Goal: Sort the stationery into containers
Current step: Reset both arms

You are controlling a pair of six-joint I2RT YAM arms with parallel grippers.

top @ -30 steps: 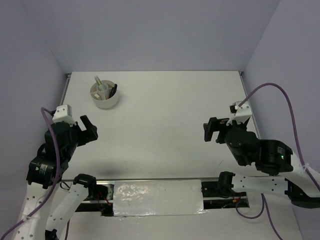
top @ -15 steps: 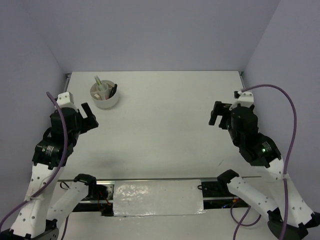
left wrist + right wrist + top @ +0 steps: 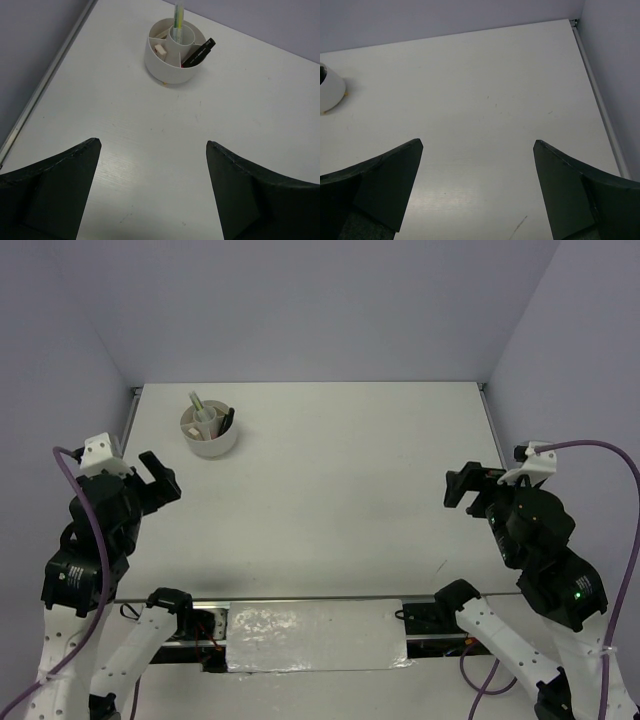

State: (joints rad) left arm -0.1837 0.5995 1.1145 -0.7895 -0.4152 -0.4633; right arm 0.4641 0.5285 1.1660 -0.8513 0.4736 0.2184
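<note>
- Well, both my left pincer [image 3: 158, 478] and right pincer [image 3: 462, 487] gape wide and carry nothing.
- All I can see to sort sits in the white cup [image 3: 165, 70], far left on the tabletop [image 3: 330, 470]: yellow-green stick [image 3: 178, 17], black marker [image 3: 200, 51], white eraser [image 3: 160, 49].
- Risk, I judge: a careless left sweep could clip the white cup and spill it, with the tall stick toppling first.

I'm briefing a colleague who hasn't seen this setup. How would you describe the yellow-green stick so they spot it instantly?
On the white table, near its far left corner, stands a round white cup with dividers. The yellow-green stick stands upright in the cup's central tube, rising above the rim; it is thin and pale, unlike the black marker leaning beside it.
</note>
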